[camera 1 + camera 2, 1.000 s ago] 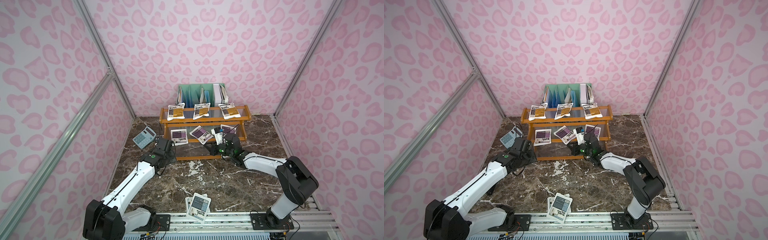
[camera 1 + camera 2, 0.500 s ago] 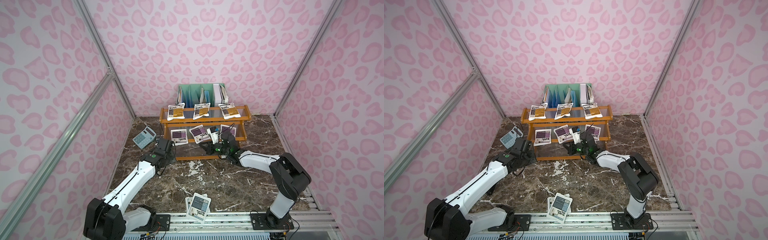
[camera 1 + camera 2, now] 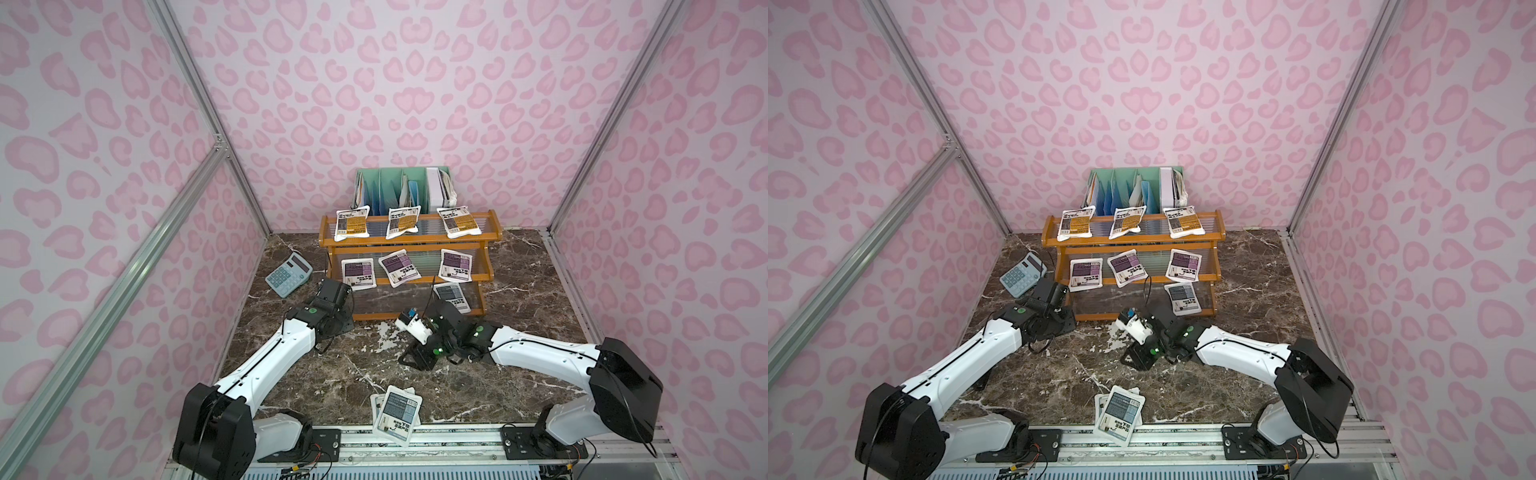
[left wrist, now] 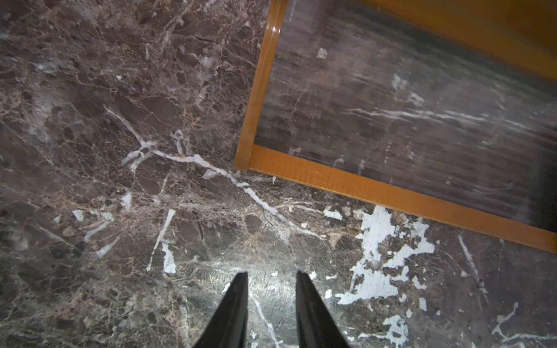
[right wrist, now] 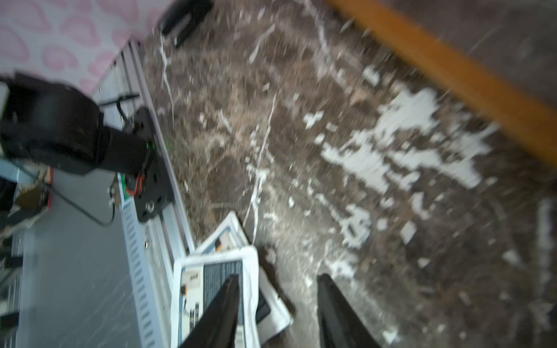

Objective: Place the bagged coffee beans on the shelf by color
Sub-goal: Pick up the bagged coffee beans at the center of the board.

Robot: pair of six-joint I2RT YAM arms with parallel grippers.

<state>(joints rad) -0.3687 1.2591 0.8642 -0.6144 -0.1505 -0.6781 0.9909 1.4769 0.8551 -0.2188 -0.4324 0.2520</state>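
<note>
On the top tier of the shelf (image 3: 409,240) we see three yellow pouches (image 3: 352,223), on its middle tier three purple pouches (image 3: 400,268), and at the right end of its bottom tier one grey pouch (image 3: 453,297). A grey pair (image 3: 397,413) lies stacked on the table (image 3: 519,332), well in front of the shelf. We cannot read the label print. The left end effector (image 4: 272,275), fingers slightly apart and empty, hangs by the shelf's front left corner. The right end effector (image 5: 278,278), fingers apart and empty, is in front of the shelf.
</note>
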